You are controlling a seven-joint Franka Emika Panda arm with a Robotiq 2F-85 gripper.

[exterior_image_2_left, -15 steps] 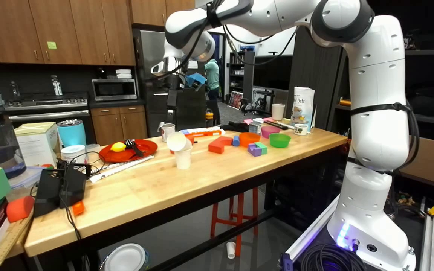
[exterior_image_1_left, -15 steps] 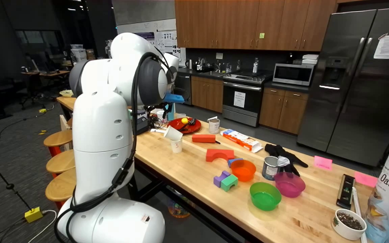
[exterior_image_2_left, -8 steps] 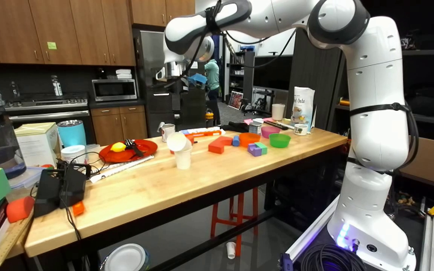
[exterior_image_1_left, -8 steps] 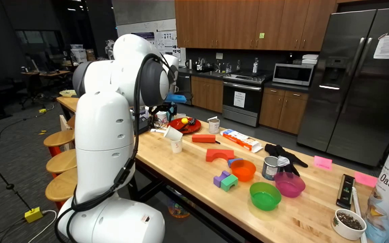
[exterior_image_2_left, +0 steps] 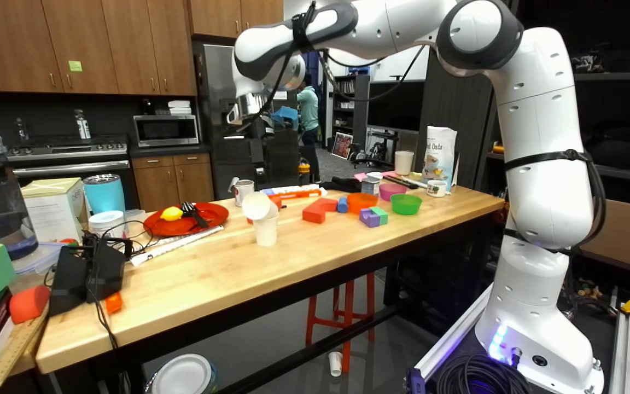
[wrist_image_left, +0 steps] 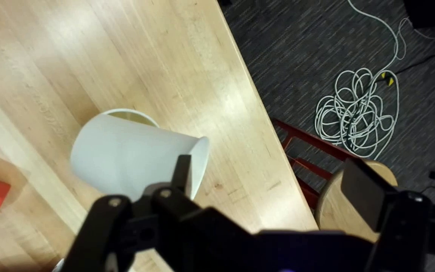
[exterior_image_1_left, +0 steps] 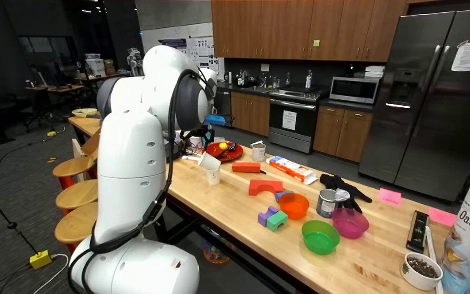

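Observation:
My gripper (wrist_image_left: 276, 183) is open and empty, its fingers wide apart in the wrist view. In both exterior views it hangs above the table, seen here (exterior_image_2_left: 259, 167) and partly beside the arm here (exterior_image_1_left: 196, 139). A white paper cup (wrist_image_left: 134, 155) lies tilted over the mouth of an upright white cup (wrist_image_left: 130, 114). One finger overlaps the tilted cup's open end in the wrist view. Exterior views show the tilted cup (exterior_image_2_left: 258, 206) and the upright cup (exterior_image_2_left: 266, 231) below the fingers, apart from them. The upright cup (exterior_image_1_left: 213, 177) bears a red 3.
A red plate (exterior_image_2_left: 214, 217) with a lemon and black utensils lies nearby. Red blocks (exterior_image_1_left: 246, 167), a food box (exterior_image_1_left: 292, 168), an orange bowl (exterior_image_1_left: 294, 205) and a green bowl (exterior_image_1_left: 320, 237) are on the table. A stool (wrist_image_left: 338, 204) stands beside the table edge.
The arm has swung slightly, and the gripper has moved a little right and lower in both exterior views. The cups and other things have not moved.

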